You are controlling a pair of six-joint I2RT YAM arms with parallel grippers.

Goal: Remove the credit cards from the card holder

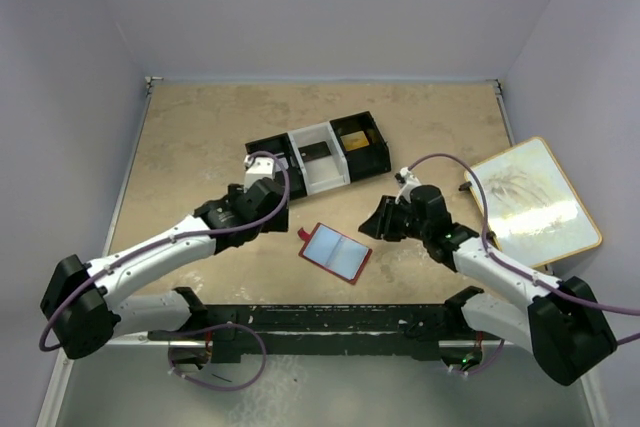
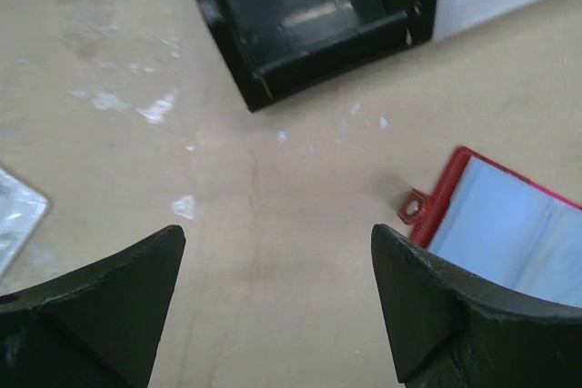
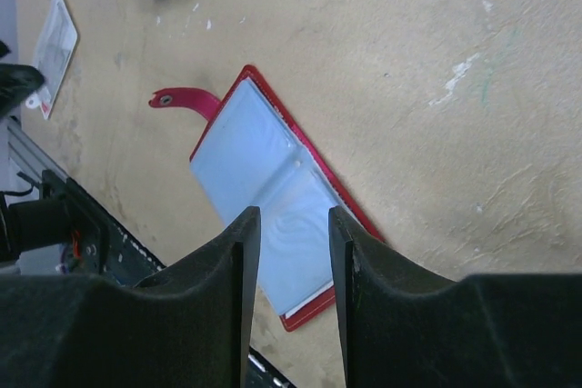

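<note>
The card holder [image 1: 336,252] lies opened flat on the counter [image 1: 200,147], between the two arms and near the front edge. Both pale blue-grey inner panels face up inside the red border. Its snap tab [image 3: 177,97] sticks out from the corner toward the left arm. No credit card can be told apart in either panel, and whether any sits under the pale sleeves cannot be told from these views.

The right claw [image 3: 291,220] hovers just beside the panel nearer its arm. Its fingers are parted by a narrow gap and grip nothing. The left claw [image 2: 277,233] is spread wide and empty, low over bare counter. The holder's tab corner is just to its right and the tray [image 1: 318,157] is just ahead.

The tray has three compartments and lies beyond the holder, well apart from it. Its far right compartment holds a gold-coloured object [image 1: 355,139]. A clear packet [image 3: 56,43] lies on the counter off to the left.

Step in hand, by judgement: approach to the opened holder, with extraction not yet begun. The next move likely calls for the right claw to descend and catch a card edge at a sleeve opening. The left claw may have to pin the holder by its border, since so light a wallet would probably slide or lift with the card.
</note>
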